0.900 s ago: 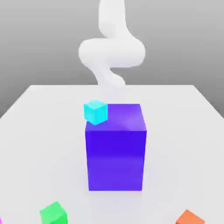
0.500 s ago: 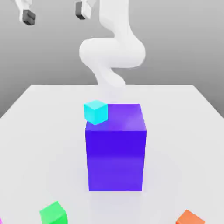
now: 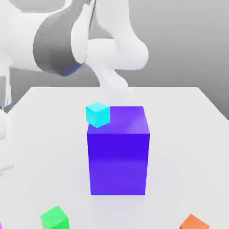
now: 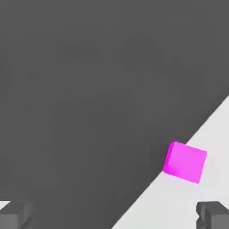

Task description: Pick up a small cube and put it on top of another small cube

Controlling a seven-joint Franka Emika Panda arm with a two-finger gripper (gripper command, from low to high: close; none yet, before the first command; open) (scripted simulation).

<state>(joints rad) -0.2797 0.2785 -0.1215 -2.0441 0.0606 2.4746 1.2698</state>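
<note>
In the hand view my gripper [image 4: 114,217] is open, its two dark fingertips [image 4: 214,214] far apart with nothing between them. Ahead of them a small magenta cube [image 4: 184,162] lies on the white table right at its edge, apart from the fingers. The exterior view has a small cyan cube [image 3: 98,114] at the upper corner of a tall purple block [image 3: 118,156], on the exterior view's left. A small green cube [image 3: 55,218] and a small orange cube [image 3: 194,222] rest on the table in front.
The tall purple block stands mid-table as the main obstacle. My white arm with its grey band [image 3: 56,42] spans the upper part of the exterior view's left. The white table [image 3: 188,116] ends in a dark drop-off close to the magenta cube.
My arm has swung down and toward the exterior view's left, now looming large there. The two fingers seen at the top a moment ago have left that view. No cube has moved.
</note>
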